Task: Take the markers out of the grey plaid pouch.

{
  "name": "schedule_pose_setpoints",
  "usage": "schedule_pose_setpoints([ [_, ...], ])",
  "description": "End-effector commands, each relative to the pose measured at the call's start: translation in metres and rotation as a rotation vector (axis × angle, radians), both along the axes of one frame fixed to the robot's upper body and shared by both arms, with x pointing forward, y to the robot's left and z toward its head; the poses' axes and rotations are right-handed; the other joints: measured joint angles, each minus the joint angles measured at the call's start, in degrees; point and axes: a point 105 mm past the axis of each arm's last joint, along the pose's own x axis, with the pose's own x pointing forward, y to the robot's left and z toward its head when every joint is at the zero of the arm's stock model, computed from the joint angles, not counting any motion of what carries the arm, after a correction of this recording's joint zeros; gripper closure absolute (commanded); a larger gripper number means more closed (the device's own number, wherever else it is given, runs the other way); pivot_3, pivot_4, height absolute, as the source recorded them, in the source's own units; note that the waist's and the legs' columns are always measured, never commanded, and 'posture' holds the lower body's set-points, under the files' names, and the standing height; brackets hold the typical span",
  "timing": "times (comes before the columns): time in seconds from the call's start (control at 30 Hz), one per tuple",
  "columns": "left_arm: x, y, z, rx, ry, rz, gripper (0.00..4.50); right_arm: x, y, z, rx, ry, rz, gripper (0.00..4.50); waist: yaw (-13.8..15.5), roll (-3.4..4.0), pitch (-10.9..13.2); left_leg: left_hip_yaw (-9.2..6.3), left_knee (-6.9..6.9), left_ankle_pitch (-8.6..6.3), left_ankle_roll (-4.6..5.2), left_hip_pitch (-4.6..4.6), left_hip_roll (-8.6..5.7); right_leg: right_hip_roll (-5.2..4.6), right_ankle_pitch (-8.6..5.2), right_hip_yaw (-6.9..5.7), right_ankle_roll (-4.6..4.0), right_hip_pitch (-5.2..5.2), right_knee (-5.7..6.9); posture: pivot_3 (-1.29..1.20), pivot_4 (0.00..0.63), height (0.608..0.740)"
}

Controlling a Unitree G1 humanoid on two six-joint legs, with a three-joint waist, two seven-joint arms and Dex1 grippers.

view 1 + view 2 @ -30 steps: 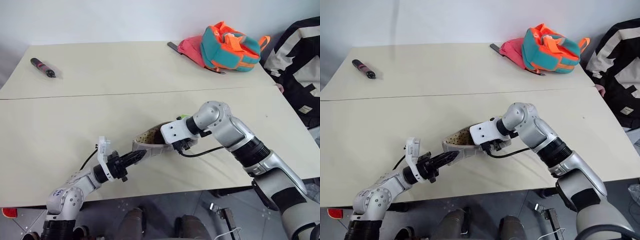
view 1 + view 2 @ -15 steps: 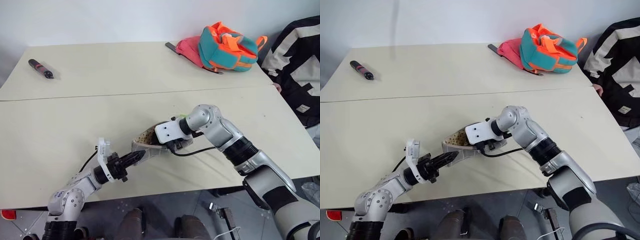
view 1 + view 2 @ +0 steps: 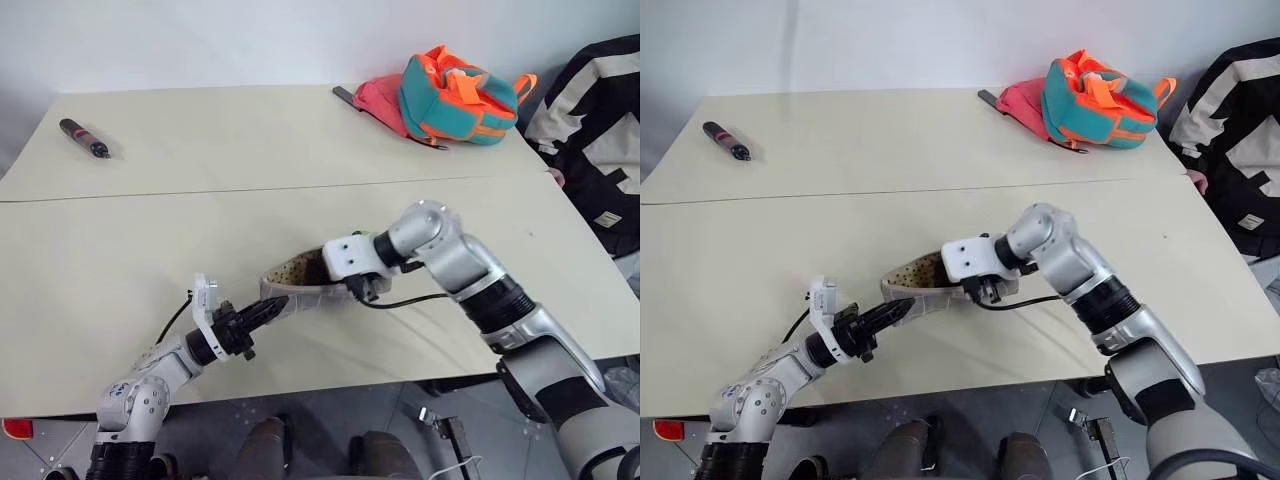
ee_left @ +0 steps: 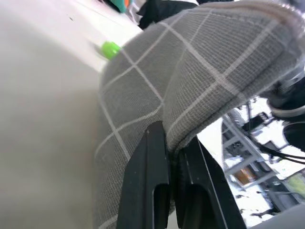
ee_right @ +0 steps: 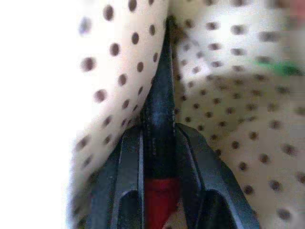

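The grey plaid pouch [image 3: 298, 283] lies near the table's front edge, its mouth held open so the tan dotted lining shows. My left gripper [image 4: 172, 143] is shut on the pouch's fabric edge [image 4: 190, 71] and holds it up at the near left end. My right gripper [image 5: 159, 143] points down into the pouch mouth from the right. It is shut on a slim black marker [image 5: 161, 109] with a red end, which lies against the dotted lining. From the head views the marker is hidden by the right hand [image 3: 350, 262].
A thicker black-and-red pen-shaped thing [image 3: 83, 136] lies at the table's far left. A teal-and-orange backpack [image 3: 455, 92] and a pink item [image 3: 378, 98] sit at the far right. A small green object [image 3: 367, 234] rests just behind the pouch. Black-and-white fabric [image 3: 600, 130] hangs beyond the right edge.
My right hand has closed a little at the pouch mouth. The left gripper keeps its hold on the pouch edge in the same place.
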Motion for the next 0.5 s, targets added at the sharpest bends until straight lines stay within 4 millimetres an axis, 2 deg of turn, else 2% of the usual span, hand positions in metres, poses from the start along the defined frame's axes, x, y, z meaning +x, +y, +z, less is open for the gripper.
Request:
schedule_pose_setpoints([
  [0.03,0.002,0.005,0.005,0.049,-0.049,0.028,4.50,-0.009,0.007,0.044,0.151,-0.019,0.042,3.90,0.0,0.00,0.0,0.01,0.00,-0.01,-0.01,0.00,0.01,0.00,0.00,0.00,0.00,0.00,0.00,0.00,0.150,0.740],
  [0.33,0.016,0.008,0.020,0.141,-0.182,0.081,4.50,-0.003,0.004,0.074,0.296,-0.010,-0.002,3.90,0.1,0.03,0.0,0.05,-0.01,-0.01,0.00,-0.06,0.00,0.03,0.00,0.01,0.00,-0.07,-0.02,0.00,0.150,0.740],
  [0.47,0.009,0.007,0.019,0.158,-0.169,0.032,4.50,0.021,-0.008,0.059,0.248,-0.049,-0.128,3.90,0.0,0.04,0.0,0.06,-0.01,-0.02,0.02,-0.06,0.01,0.04,0.00,0.00,0.00,-0.06,-0.02,0.00,0.150,0.740],
  [0.5,0.007,0.007,0.019,0.138,-0.145,0.017,4.50,0.025,-0.011,0.055,0.225,-0.068,-0.145,4.06,0.0,0.04,0.0,0.08,-0.01,-0.02,0.02,-0.05,0.00,0.04,0.00,0.01,0.00,-0.07,-0.01,0.00,0.150,0.740],
])
